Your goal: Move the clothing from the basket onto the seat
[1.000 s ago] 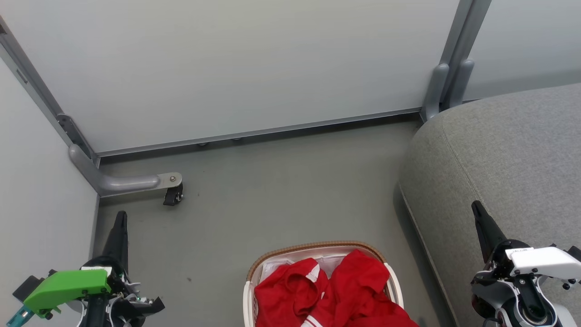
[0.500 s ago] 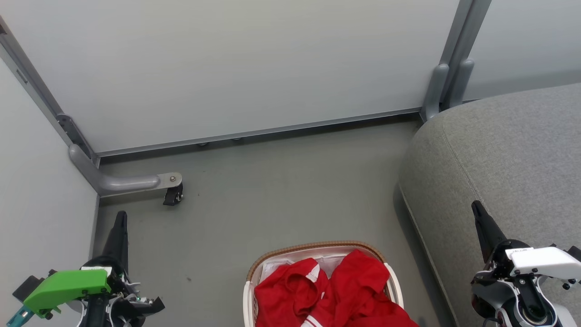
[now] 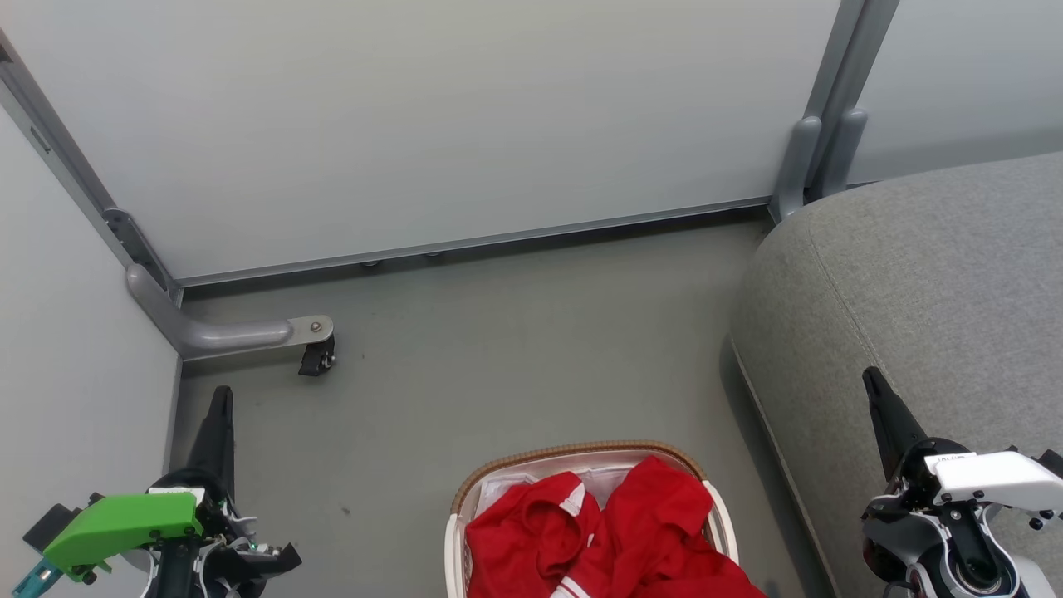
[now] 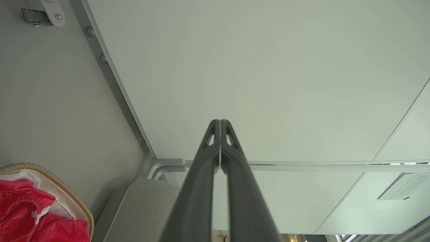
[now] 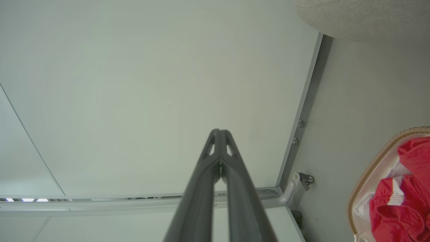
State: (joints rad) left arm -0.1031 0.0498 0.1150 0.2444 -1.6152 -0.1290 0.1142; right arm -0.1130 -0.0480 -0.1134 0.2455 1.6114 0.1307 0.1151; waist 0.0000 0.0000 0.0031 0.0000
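Bright red clothing (image 3: 614, 531) with white trim fills the white basket (image 3: 581, 453) with its brown woven rim, standing on the floor at the bottom centre of the head view. To its right rises the big grey seat (image 3: 913, 291). My left gripper (image 3: 221, 393) hangs shut and empty over the floor, well to the left of the basket. Over the seat's front edge my right gripper (image 3: 869, 374) is shut and empty too. The left wrist view has the shut fingertips (image 4: 220, 121), the clothing (image 4: 23, 215) and the seat (image 4: 144, 208). In the right wrist view the fingers (image 5: 219, 131) touch, and the basket (image 5: 373, 161) sits at the right edge.
Pale partition panels (image 3: 432, 116) close off the back and left. A grey metal foot with a black caster (image 3: 315, 359) juts onto the floor at the left. A vertical post (image 3: 818, 158) stands by the seat's back corner. Open grey floor (image 3: 515, 349) lies ahead of the basket.
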